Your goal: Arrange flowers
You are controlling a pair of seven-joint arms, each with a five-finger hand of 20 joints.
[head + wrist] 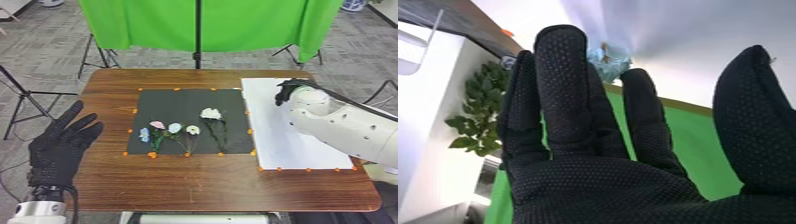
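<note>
Black mat (173,103) on the brown surface (178,185), edged with orange tabs (153,155). Upon it, left to right: blue flower (144,134), pink flower (157,124), pale flower (175,128), small white flower (193,130) and large white flower (210,114), stems towards the mat's near edge. White sheet (275,130), right of the mat. Left hand (58,150), left of the mat, fingers extended and spread. Right hand (286,91), over the sheet's far end, fingers nearly straight, thumb wide of them; a pale blue object (610,61) appears beyond the fingers, contact indeterminable.
</note>
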